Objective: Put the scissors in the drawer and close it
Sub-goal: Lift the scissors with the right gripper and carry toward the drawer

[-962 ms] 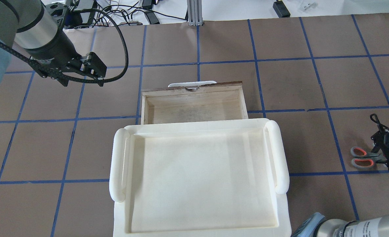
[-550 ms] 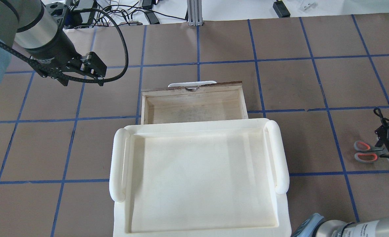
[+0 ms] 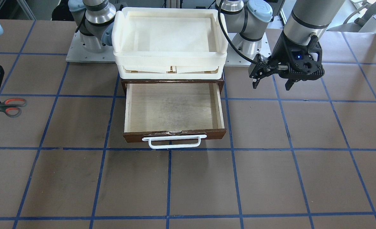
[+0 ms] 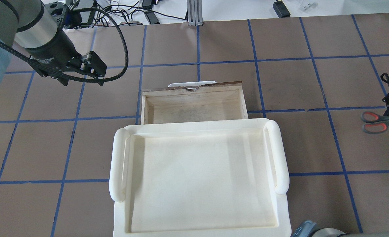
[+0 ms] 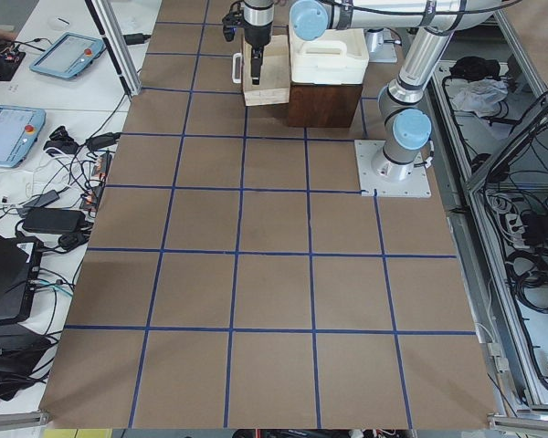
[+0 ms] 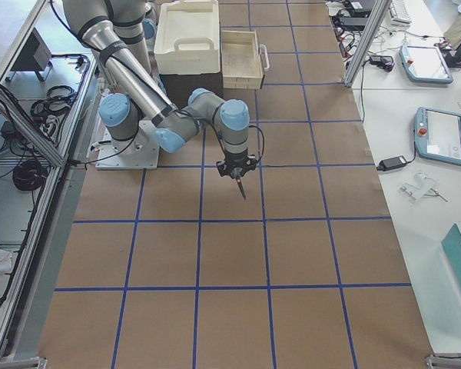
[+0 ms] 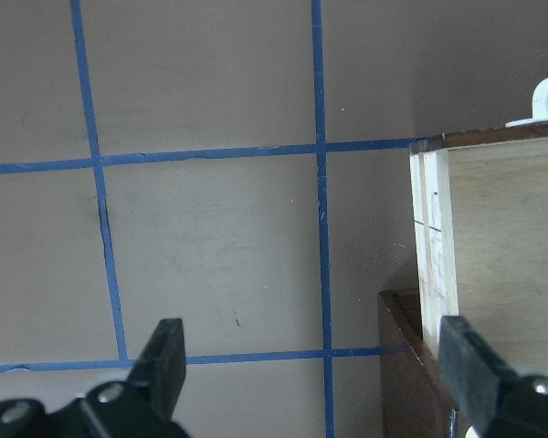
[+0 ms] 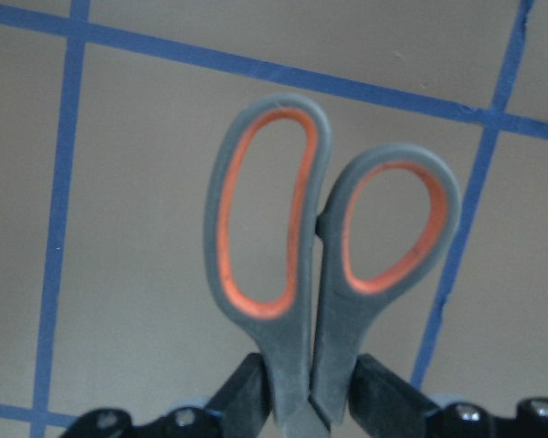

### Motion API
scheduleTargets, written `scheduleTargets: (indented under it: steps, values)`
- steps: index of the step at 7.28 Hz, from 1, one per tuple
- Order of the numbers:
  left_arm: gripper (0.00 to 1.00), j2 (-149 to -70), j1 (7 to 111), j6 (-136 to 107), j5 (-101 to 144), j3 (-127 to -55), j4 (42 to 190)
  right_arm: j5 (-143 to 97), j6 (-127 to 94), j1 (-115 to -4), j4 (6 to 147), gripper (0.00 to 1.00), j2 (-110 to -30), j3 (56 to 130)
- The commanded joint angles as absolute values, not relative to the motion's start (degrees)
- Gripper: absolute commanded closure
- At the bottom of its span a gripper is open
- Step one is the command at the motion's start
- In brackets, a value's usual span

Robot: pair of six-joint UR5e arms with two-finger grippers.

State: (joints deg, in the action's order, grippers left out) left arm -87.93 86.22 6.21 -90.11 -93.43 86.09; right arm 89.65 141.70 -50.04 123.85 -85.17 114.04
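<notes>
My left claw hangs spread and empty over the table, just beside the left wall of the drawer. I judge it is placed there on purpose: near enough to push the front shut later, but out of the way of the opening.

The drawer stands pulled out from under the cream tray. Its pale floor is bare and its white handle is turned away from me. The tray hides the rear part, so I think the scissors must come down in the front part, which is free from above.

At the right, well apart from the drawer, my right claw pinches the scissors at the neck, just under the 2 orange-lined loops. The loops lie close together, so I judge the blades are closed, though I cannot see them well. In the right side view the pair seems to be clear of the table. A grip so near the pivot should hold it steady for the carry across. Neither of the 2 steps is done yet.
</notes>
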Motion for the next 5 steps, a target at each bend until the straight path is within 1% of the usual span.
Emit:
scheduleTargets:
  steps: [1, 2, 5]
  values:
    - [0.0, -87.89, 86.13, 6.59, -90.0, -93.43, 85.96, 89.65, 132.5, -58.32, 109.06, 0.89, -86.22, 100.87]
    - [0.0, -87.89, 86.13, 6.68, -90.09, -93.43, 86.04, 89.65, 126.71, -62.27, 104.03, 0.89, -86.31, 96.9]
    - [0.0, -87.89, 86.13, 6.77, -90.0, -93.43, 85.96, 89.65, 109.13, -78.26, 103.1, 0.89, -86.31, 93.18]
